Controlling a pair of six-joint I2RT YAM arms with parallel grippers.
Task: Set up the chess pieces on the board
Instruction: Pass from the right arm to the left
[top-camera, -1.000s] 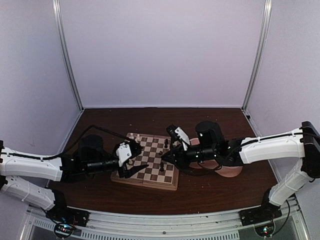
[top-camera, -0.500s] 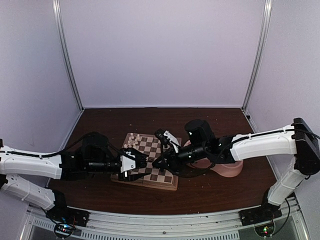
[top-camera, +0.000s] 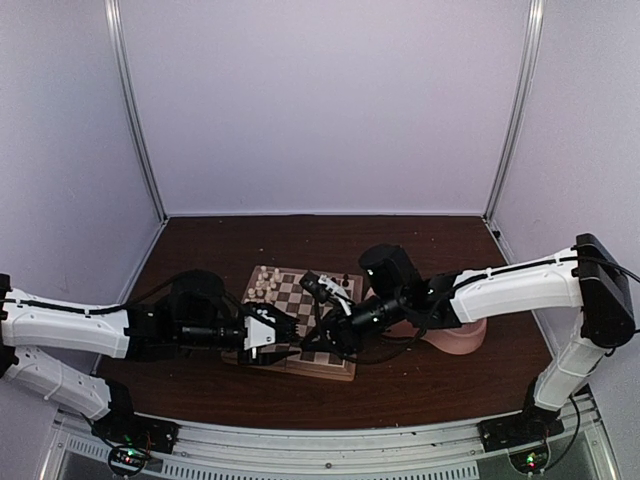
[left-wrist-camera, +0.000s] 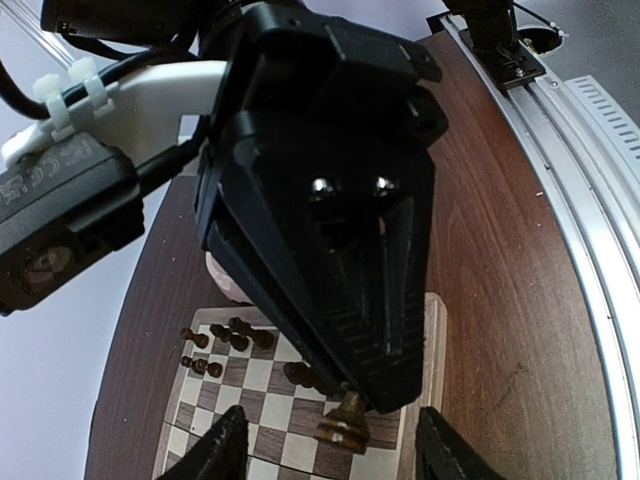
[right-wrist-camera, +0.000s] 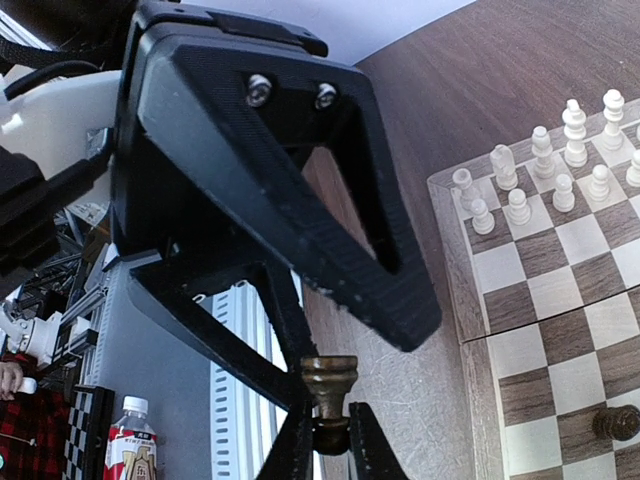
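My right gripper (right-wrist-camera: 330, 442) is shut on the head of a dark brown chess piece (right-wrist-camera: 329, 378), whose round base points outward. It hangs over the board's near edge (top-camera: 300, 362). My left gripper (left-wrist-camera: 335, 462) faces it, open, with one fingertip (left-wrist-camera: 215, 450) on either side of that piece (left-wrist-camera: 343, 425) and not touching it. In the top view the two grippers meet at the board's near middle (top-camera: 305, 335). Cream pieces (right-wrist-camera: 545, 170) stand in rows at the board's far left (top-camera: 264, 285). Several dark pieces (left-wrist-camera: 225, 335) stand at its right end, and one dark piece (right-wrist-camera: 615, 422) stands alone.
A pink double bowl (top-camera: 460, 338) sits right of the board, partly under my right arm. The dark wooden table (top-camera: 200, 250) is ringed by white walls. A metal rail (left-wrist-camera: 590, 200) runs along the near edge. A bottle (right-wrist-camera: 130, 440) stands beyond the table.
My right gripper carried the dark piece leftward across the board to the left gripper. The left gripper swung in to face it and its jaws have narrowed.
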